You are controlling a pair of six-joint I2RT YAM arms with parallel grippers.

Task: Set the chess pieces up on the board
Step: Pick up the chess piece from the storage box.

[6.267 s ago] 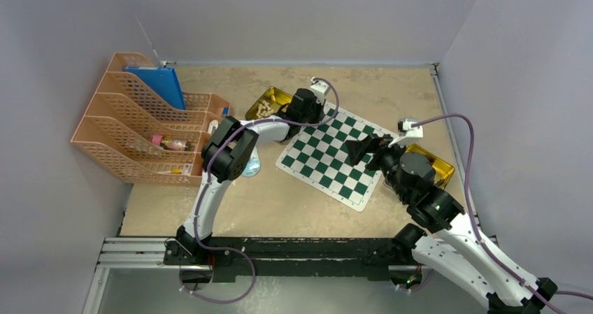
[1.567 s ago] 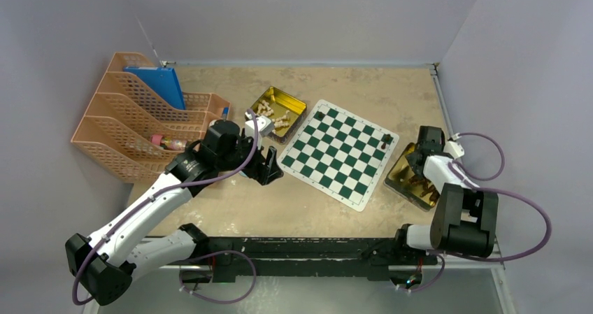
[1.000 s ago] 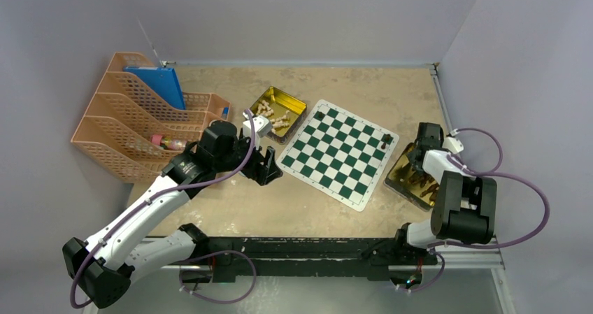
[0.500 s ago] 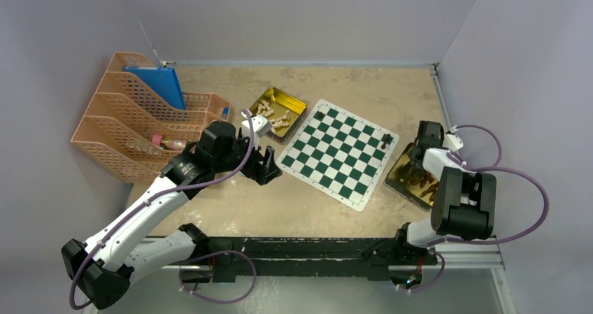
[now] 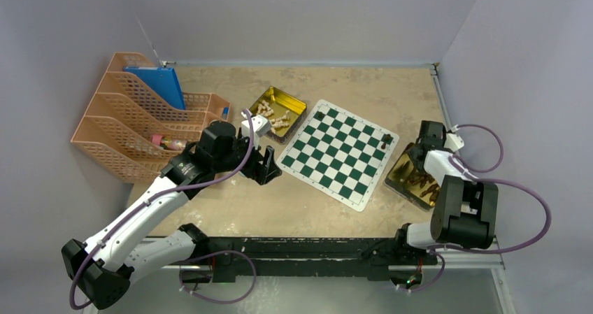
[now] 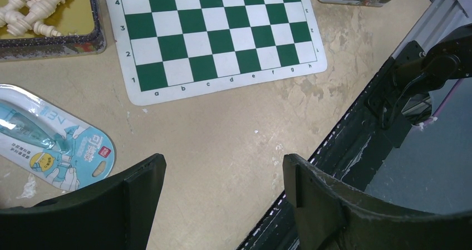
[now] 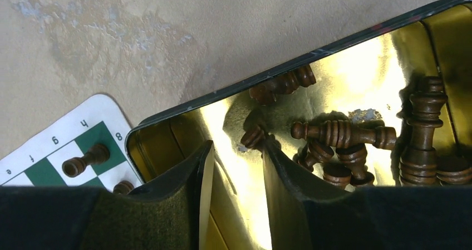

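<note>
Fingers wide apart on left gripper [image 5: 268, 167], empty; hovers near-left of board [image 5: 338, 154], parked as a second ago. Right gripper [image 5: 418, 164] down in right gold tin [image 5: 400, 184], barely shifted in that second. Seconds earlier hung over the board, so likely fetching the next piece. Shows one board, two tins, two dark pieces [image 5: 384, 143] on the far-right corner.

Left wrist: same wide, empty jaws over tabletop [image 6: 222, 166]. Counts about five pale pieces [image 6: 30, 13] in left gold tin [image 6: 55, 43], one blister pack [image 6: 50, 144].

Right wrist: narrow gap, dark pawn [image 7: 253, 137] at the tips; cannot tell whether pinched. Counts at least seven more in the tin, two on the board, one half hidden.
</note>
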